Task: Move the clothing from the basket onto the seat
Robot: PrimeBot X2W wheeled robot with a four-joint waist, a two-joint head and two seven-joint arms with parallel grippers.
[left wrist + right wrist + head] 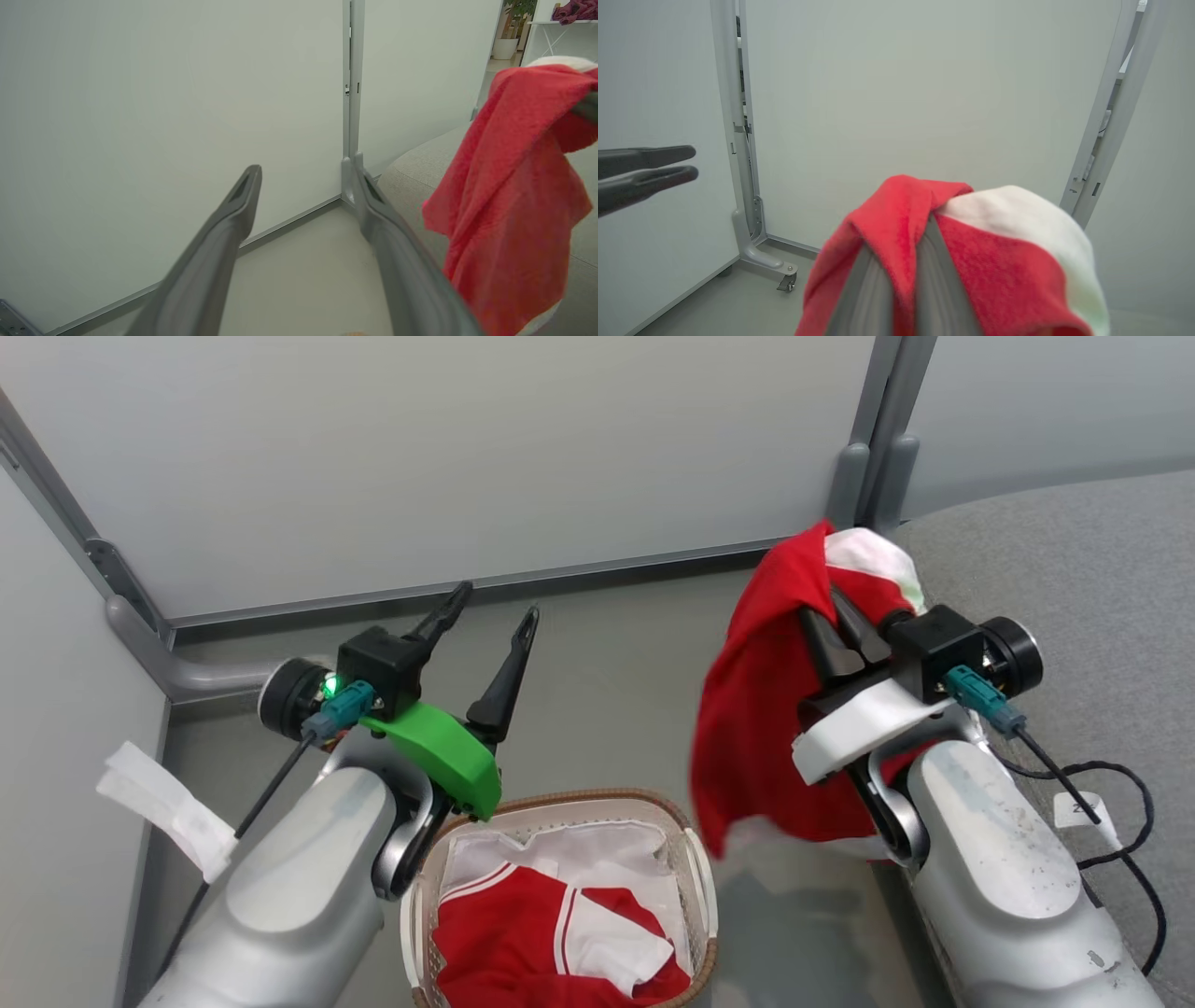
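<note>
Head view: grips red garment, white-panelled on top, in right gripper, aloft between basket and seat; fingertips buried in cloth. Second garment in basket, cut off below. Spreads left gripper wide, empty.
Left wrist view: hanging cloth blurred.
Right wrist view: fingers pinched narrowly on a fold.

Bright, soft, even light everywhere, no glare. Faint shadow on the floor under the hanging garment. Left wrist view: near fingers blurred, garment smeared soft. Right wrist view, posts lean at the edges.
</note>
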